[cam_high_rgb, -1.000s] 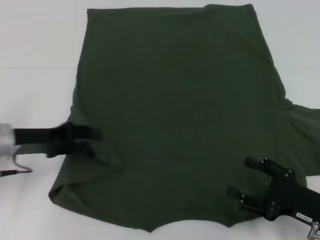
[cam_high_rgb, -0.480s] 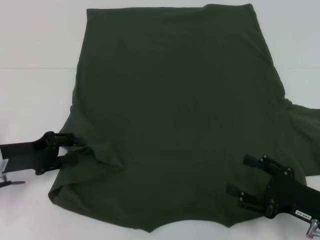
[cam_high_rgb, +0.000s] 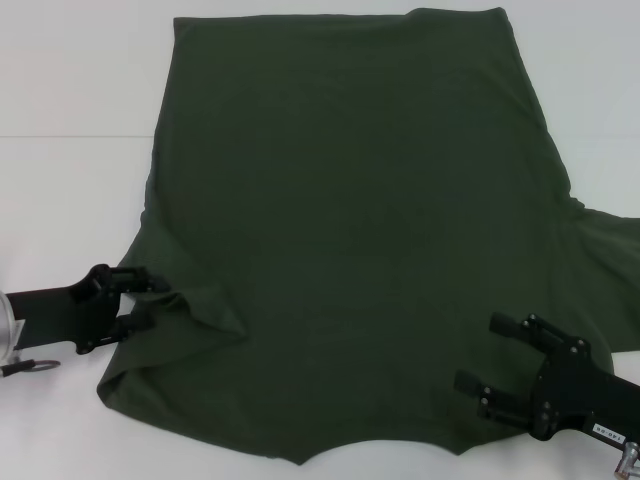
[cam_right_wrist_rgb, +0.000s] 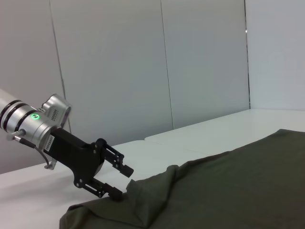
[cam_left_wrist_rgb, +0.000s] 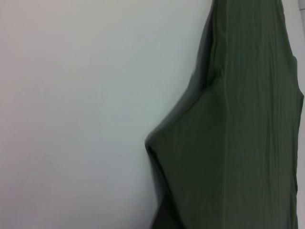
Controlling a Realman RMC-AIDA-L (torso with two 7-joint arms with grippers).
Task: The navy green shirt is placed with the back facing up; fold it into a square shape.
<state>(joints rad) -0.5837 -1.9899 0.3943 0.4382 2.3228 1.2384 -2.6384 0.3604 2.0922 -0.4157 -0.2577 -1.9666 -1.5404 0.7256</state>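
Observation:
The navy green shirt (cam_high_rgb: 360,220) lies spread flat on the white table (cam_high_rgb: 70,120), its hem at the far side. The left sleeve is folded inward into a raised crease (cam_high_rgb: 200,310) near the left edge. My left gripper (cam_high_rgb: 155,302) is open and low at that edge, fingertips just beside the crease. The right wrist view shows the left gripper (cam_right_wrist_rgb: 124,184) with its jaws apart and the lower finger against the fabric fold (cam_right_wrist_rgb: 147,200). My right gripper (cam_high_rgb: 478,352) stands open over the shirt's near right part. The left wrist view shows only the shirt's edge (cam_left_wrist_rgb: 238,143).
Bare white table (cam_left_wrist_rgb: 71,95) surrounds the shirt on the left and far sides. The right sleeve (cam_high_rgb: 605,270) spreads toward the right edge of the head view. Grey wall panels (cam_right_wrist_rgb: 143,62) stand behind the table.
My left gripper has drawn back leftward from over the shirt to its left edge, leaving the sleeve folded in. The right gripper has barely moved.

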